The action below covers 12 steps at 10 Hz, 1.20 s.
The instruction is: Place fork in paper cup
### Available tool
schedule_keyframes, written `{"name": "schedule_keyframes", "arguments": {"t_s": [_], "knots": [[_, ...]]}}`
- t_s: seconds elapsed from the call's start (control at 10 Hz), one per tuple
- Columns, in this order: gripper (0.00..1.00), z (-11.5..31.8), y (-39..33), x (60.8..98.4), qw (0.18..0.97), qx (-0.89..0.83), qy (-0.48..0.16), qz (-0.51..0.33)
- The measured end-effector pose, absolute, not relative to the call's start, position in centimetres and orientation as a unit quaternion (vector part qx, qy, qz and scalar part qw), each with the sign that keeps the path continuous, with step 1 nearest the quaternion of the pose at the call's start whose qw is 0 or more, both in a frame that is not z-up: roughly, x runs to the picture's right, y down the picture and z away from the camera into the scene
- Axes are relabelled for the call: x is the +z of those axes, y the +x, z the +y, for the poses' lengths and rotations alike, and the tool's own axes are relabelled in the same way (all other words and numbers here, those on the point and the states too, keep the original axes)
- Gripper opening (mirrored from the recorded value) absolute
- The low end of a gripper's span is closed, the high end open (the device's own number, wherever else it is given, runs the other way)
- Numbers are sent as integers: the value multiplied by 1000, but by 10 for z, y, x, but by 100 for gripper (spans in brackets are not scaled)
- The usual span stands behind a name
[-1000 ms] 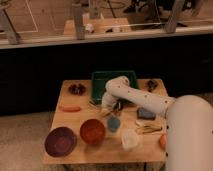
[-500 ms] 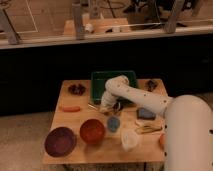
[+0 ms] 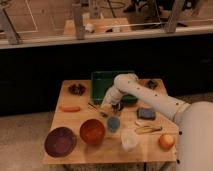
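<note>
The fork [image 3: 96, 109] is a thin silvery utensil lying on the wooden table [image 3: 70, 120], left of the middle, just above the orange bowl [image 3: 92, 131]. My gripper [image 3: 107, 102] hangs down from the white arm right at the fork's right end, low over the table and in front of the green tray [image 3: 107, 81]. It is shut; I cannot tell whether the fork is caught between its fingers. The white paper cup [image 3: 129, 140] stands upright near the front edge, right of the blue cup [image 3: 114, 123].
A purple bowl [image 3: 60, 141] sits at the front left and an orange carrot-like item [image 3: 70, 108] at the left. A blue sponge [image 3: 147, 113], a pale utensil [image 3: 148, 129] and an orange fruit [image 3: 166, 141] lie on the right. Dark items sit at both back corners.
The gripper has shut at the fork's end and risen slightly from the table. The arm has shifted with it, and nothing else has moved.
</note>
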<state>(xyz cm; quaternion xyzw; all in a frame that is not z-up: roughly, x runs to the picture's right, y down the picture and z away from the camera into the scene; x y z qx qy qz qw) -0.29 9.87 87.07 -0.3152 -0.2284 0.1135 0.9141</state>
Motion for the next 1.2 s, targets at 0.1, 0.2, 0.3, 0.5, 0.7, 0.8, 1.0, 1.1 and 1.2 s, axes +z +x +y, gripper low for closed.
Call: {"name": "schedule_keyframes", "arguments": {"t_s": [0.1,0.2,0.3,0.5,0.7,0.8,1.0,1.1,1.2], "knots": [[4,92,-1,860,916,109,-309,-232],[11,88,-1,853,918,104,-305,-233],[22,87,-4,849,919,95,-303,-234],[43,90,-10,848,921,81,-302,-231],[61,96,-20,852,922,69,-305,-227],[73,100,-24,857,922,65,-308,-224],[80,110,-27,869,921,66,-315,-219],[80,117,-30,875,920,66,-319,-215],[80,122,-33,881,920,67,-323,-212]]}}
